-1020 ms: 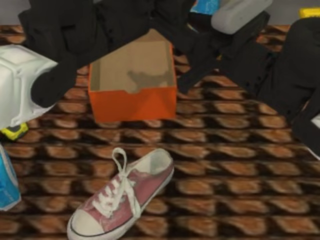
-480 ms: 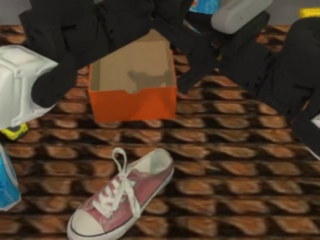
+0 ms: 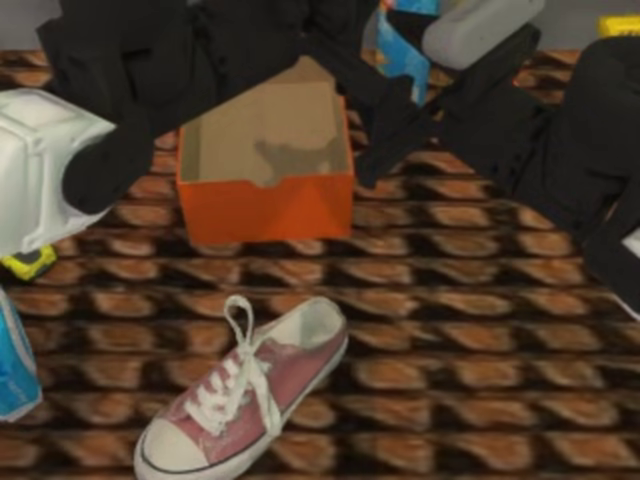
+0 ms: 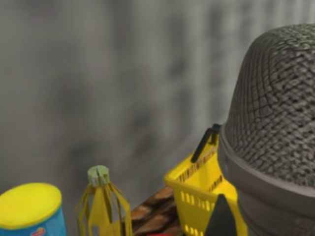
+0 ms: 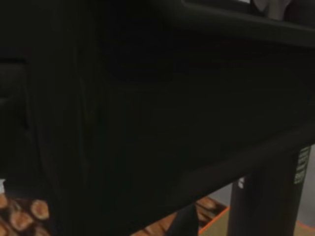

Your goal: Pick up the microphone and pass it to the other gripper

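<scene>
Microphone (image 4: 275,128) is at the right of the left wrist view, mesh head close; its handle is cut off. Above the orange box (image 3: 265,165) both arms overlap darkly, so I cannot tell either gripper's grip.

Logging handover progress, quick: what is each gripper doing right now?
Left gripper: looks closed on the microphone, raised off the table.
Right gripper: cannot be told; its wrist view is dark.
</scene>
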Robot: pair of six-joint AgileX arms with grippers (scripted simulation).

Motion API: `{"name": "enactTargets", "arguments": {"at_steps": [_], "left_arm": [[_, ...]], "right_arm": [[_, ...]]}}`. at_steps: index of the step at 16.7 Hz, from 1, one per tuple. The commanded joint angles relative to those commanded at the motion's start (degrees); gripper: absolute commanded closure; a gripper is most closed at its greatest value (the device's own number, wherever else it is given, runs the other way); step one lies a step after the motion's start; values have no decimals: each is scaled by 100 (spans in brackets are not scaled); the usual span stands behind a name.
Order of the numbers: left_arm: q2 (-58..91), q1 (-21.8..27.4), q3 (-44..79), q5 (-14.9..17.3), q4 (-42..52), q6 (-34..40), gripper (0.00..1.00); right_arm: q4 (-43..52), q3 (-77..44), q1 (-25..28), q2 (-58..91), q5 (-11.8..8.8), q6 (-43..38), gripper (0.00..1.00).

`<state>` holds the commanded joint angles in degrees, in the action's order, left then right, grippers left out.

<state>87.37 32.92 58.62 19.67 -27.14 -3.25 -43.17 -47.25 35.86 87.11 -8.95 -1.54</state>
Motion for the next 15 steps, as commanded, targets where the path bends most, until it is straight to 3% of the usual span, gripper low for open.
{"name": "enactTargets", "arguments": {"at_steps": [9, 15], "left_arm": [[-51, -15, 56, -53, 12, -42, 100], [-400, -645, -253, 494, 64, -38, 100]], "right_arm": [[9, 80, -41, 43, 40, 34, 0], [210, 1003, -189, -1124, -129, 31, 0]]}}
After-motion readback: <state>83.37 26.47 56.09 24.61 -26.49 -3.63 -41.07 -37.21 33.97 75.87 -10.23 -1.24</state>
